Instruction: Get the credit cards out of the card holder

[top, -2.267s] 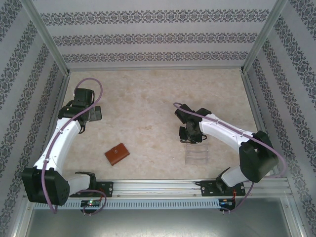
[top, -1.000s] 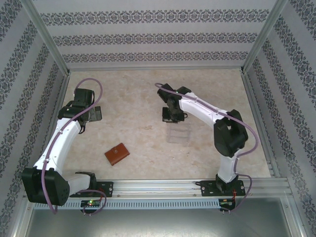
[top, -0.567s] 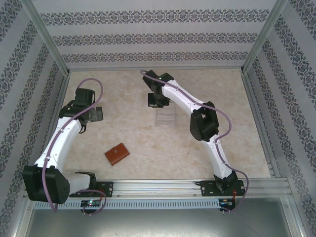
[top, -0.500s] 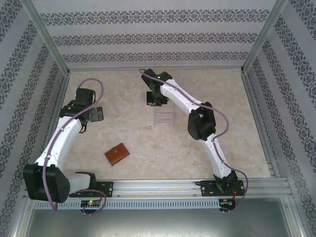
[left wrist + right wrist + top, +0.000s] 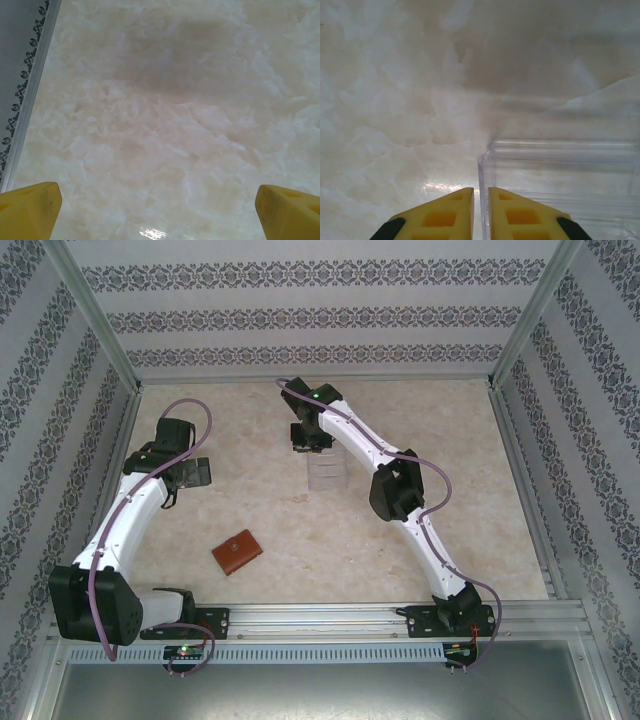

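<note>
Wallet (image 5: 237, 552), brown and folded shut, lies flat on table (image 5: 460, 440) near left arm's base, well apart from both grippers. Right gripper (image 5: 480, 190) is far across the table at clear rack (image 5: 560, 175). Its jaws are almost together, with the rack's thin side wall in the slit; can't tell if it's actually pinched. Left gripper (image 5: 155, 192) is spread wide over bare table, holding nothing.

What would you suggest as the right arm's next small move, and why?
Probably open the right claw and lift clear: it nips a wall of the rack, which stands on the table, and the wallet lies closed, untouched.
</note>
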